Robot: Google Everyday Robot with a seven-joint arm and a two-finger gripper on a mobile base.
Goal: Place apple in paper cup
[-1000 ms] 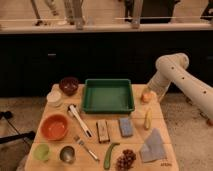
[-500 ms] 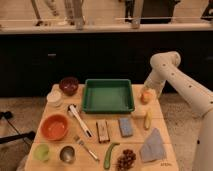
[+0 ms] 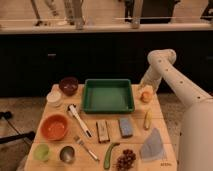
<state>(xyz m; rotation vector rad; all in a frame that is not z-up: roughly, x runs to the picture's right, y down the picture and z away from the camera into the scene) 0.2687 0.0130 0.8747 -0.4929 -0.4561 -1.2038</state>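
The apple [image 3: 145,96], small and orange-yellow, rests on the wooden table [image 3: 95,150] near its far right corner, just right of the green tray. My gripper [image 3: 145,88] hangs directly over the apple at the end of the white arm, which reaches in from the right; its jaws stand open with the apple just below them. The paper cup [image 3: 54,98], short and cream-coloured, stands at the table's far left, in front of the maroon bowl. The tray lies between cup and apple.
A green tray [image 3: 108,95] fills the table's far middle. A maroon bowl [image 3: 68,85], orange bowl [image 3: 54,127], light green cup [image 3: 41,151], metal cup [image 3: 67,153], utensils, blocks, a yellow corn-like item [image 3: 147,120], grapes [image 3: 125,160] and a grey cloth [image 3: 152,145] cover the rest.
The arm has swung left and down, bringing the gripper from beside the table's right corner to just above the apple. Nothing on the table has moved.
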